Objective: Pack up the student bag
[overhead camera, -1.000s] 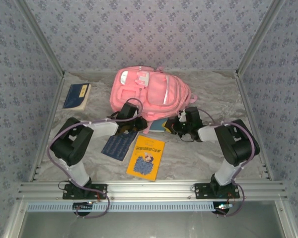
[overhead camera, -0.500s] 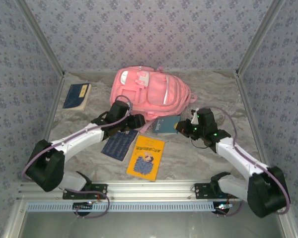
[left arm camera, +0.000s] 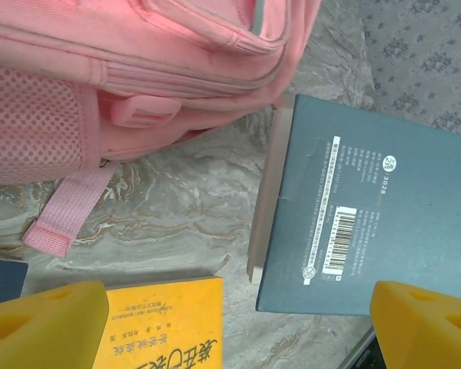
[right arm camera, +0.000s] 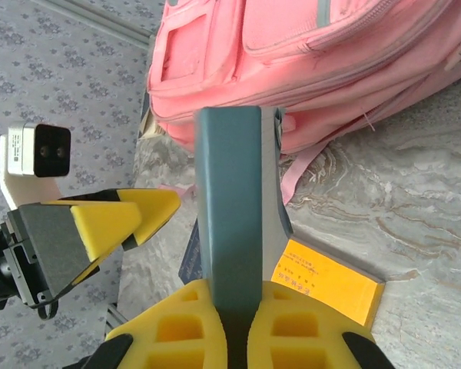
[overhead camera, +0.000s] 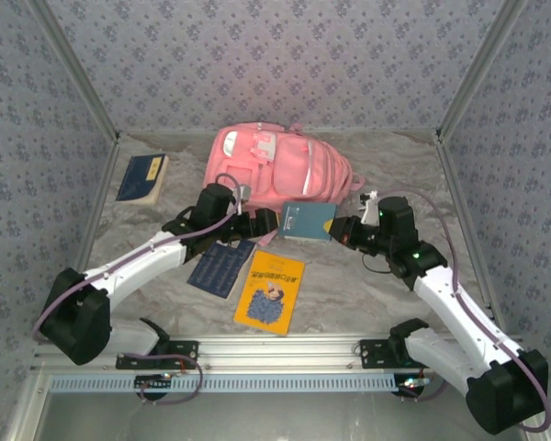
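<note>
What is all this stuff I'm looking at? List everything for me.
backpack: 1, pink, far middle of the table
teal book: 1, teal, just in front of the backpack, held by the right gripper
yellow book: 1, yellow, near middle of the table
navy book: 1, dark blue, left of the yellow book
blue book: 1, blue, far left corner
table: 1, grey marbled, under everything
walls: 3, grey patterned, around the table
left gripper: 1, yellow fingers, open, beside the teal book's left edge
right gripper: 1, yellow fingers, shut on the teal book's right edge
</note>
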### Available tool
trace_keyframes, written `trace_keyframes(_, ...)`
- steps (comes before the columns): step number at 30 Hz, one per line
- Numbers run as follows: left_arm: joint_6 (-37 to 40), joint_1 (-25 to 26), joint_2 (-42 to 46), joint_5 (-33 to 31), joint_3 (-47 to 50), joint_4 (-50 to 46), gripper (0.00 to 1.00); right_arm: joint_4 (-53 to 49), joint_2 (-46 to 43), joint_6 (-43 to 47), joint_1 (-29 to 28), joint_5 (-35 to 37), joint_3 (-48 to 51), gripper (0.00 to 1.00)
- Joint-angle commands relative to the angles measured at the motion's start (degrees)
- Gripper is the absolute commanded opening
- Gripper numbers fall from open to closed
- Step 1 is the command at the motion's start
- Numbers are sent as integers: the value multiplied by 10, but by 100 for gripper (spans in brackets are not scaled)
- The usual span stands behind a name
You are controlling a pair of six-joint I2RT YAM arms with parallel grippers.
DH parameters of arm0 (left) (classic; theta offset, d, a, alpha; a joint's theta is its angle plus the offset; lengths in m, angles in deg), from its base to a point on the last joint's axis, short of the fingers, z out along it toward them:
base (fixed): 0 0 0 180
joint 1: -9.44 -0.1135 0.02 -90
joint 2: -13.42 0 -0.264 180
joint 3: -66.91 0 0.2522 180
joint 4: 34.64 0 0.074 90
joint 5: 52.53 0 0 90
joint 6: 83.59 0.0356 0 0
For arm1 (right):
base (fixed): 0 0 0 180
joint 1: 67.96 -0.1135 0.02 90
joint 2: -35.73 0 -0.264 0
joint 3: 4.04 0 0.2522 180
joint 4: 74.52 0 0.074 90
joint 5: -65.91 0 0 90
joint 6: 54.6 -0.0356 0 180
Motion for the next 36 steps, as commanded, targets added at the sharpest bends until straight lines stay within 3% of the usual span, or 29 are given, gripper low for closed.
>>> trace_keyframes(1, 83, 12, 38, -2, -49, -47, 88, -107, 3, 54, -20, 46, -82, 0)
trace_keyframes(3, 151, 37, 47, -49, -83, -106, 87, -144, 13, 45, -29, 76, -109, 0)
trace_keyframes(8, 299, 134, 42, -184, -137, -182, 86, -161, 49, -41, -36, 72, -149, 0)
trace_keyframes(12, 426, 220, 39, -308, -146, -179, 89, -156, 79, -77, -43, 52, -179, 0)
trace_keyframes(18, 559, 277, 26, -428, -121, -101, 91, -91, 96, -125, -49, -2, -177, 0)
trace_keyframes(22, 607, 292, 3, -463, -114, -58, 92, -76, 96, -140, -59, -7, -179, 0)
trace_keyframes(27, 659, 306, -13, -439, -95, -7, 93, -60, 94, -157, -64, -16, -176, 0)
trace_keyframes(36, 734, 306, -52, -518, -78, 75, 85, -33, 82, -184, -74, -31, -165, 0)
